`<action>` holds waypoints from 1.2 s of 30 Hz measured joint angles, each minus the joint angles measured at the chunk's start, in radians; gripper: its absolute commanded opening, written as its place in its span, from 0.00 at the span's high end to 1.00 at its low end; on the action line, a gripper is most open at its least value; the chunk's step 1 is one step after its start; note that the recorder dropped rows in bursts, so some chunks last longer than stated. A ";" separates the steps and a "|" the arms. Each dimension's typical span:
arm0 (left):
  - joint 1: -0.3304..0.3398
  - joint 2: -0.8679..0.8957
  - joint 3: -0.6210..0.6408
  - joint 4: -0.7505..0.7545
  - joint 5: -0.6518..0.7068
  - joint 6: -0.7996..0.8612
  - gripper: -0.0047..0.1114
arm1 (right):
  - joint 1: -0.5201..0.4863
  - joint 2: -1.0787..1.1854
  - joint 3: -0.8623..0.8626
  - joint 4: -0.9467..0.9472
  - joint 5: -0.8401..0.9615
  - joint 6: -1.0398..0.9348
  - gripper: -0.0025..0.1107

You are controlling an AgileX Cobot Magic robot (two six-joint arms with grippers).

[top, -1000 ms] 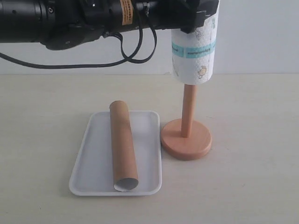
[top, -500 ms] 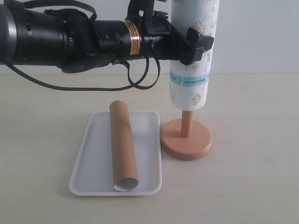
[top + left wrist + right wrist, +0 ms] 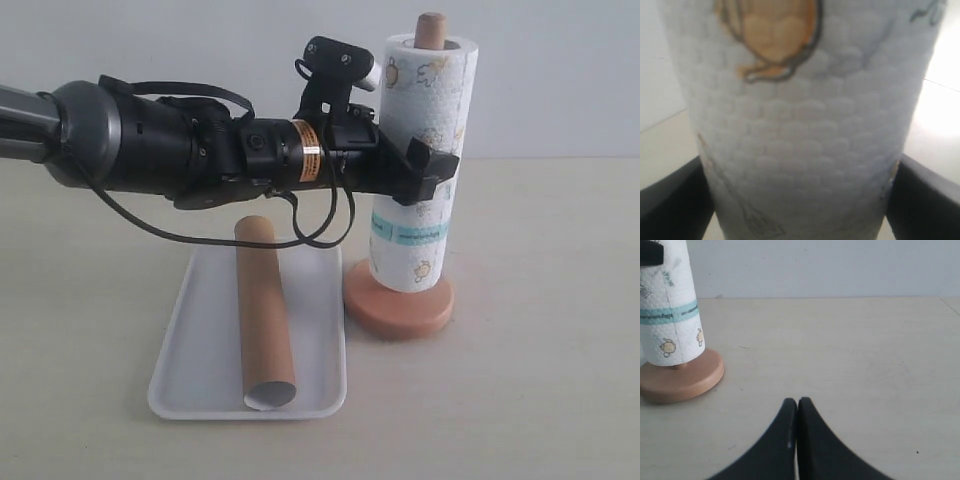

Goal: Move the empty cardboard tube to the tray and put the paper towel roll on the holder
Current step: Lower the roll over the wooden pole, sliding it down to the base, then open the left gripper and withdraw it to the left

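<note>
farther down the holder (image 3: 400, 312): paper towel roll (image 3: 432, 92)

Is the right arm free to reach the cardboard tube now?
Probably not directly: the holder and paper towel roll stand between the right gripper and the cardboard tube, with the left arm above the tray.

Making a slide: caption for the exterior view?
Left claw grips the paper towel roll on its holder; cardboard tube lies in the tray.

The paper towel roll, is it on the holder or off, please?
On, upright: the holder has its post poking out above the paper towel roll, which the left gripper grips.
</note>
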 measured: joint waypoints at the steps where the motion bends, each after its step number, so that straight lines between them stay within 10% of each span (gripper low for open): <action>1: 0.000 0.000 0.000 0.006 -0.004 -0.007 0.39 | 0.000 0.000 0.000 0.000 0.000 0.000 0.98; 10: 0.000 0.000 0.000 0.025 -0.020 -0.050 0.16 | 0.000 0.000 0.000 0.000 0.000 0.000 0.98; 36: 0.000 -0.242 0.000 0.174 0.027 -0.190 0.18 | 0.000 0.000 0.000 0.004 -0.004 0.000 0.98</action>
